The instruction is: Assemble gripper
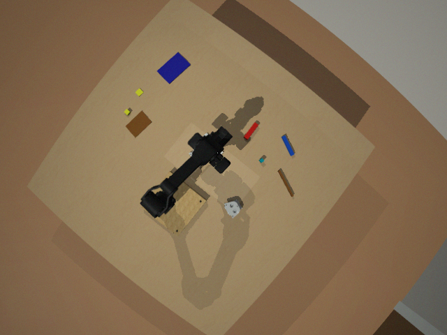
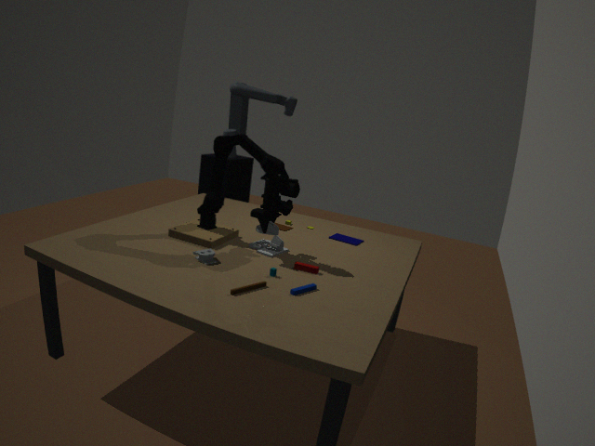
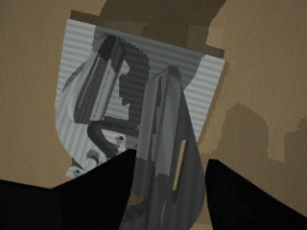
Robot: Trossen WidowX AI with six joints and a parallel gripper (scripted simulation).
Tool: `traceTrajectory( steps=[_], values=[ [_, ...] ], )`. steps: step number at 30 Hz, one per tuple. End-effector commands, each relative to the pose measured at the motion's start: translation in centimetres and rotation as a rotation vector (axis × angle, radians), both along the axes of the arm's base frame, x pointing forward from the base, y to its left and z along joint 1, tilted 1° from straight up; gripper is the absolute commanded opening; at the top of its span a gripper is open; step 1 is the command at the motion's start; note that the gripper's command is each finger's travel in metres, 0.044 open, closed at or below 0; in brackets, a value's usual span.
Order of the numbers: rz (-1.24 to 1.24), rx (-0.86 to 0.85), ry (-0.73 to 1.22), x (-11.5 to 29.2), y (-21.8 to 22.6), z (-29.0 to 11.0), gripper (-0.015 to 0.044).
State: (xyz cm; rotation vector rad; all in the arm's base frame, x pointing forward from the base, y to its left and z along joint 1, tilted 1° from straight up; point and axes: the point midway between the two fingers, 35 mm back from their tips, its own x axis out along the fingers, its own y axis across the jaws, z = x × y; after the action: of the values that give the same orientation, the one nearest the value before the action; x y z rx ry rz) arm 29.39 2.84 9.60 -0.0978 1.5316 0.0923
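Note:
My gripper (image 2: 265,231) (image 3: 171,163) is shut on a grey jaw (image 3: 163,163) (image 2: 272,227), which hangs point-forward above the gripper base (image 2: 261,249) (image 3: 111,136). The other jaw (image 3: 98,91) (image 2: 277,242) is at the base, left of the held one in the wrist view. Its seating, the pins and the gear teeth are partly hidden, so I cannot tell whether they mesh. In the top view the arm covers most of the base. The housing plate (image 1: 232,208) (image 2: 205,254), pale with two round holes, lies apart on the table.
A red bar (image 1: 251,130) (image 2: 306,268), blue bar (image 1: 288,145), brown bar (image 1: 286,182) and teal piece (image 1: 261,160) lie beyond the base. A blue sheet (image 1: 174,68), brown sheet (image 1: 138,123) and two yellow cubes (image 1: 139,92) (image 1: 126,112) lie on the other side.

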Motion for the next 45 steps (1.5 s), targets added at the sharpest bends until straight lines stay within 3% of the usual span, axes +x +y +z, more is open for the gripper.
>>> traceTrajectory(
  steps=[1,31,45],
  values=[
    [0.007,0.003,-0.002,0.1,0.0,0.0,0.0134],
    [0.017,0.003,-0.002,0.3,0.1,0.0,0.0134],
    [0.018,0.003,-0.002,0.5,0.2,-2.2,0.0134]
  ],
)
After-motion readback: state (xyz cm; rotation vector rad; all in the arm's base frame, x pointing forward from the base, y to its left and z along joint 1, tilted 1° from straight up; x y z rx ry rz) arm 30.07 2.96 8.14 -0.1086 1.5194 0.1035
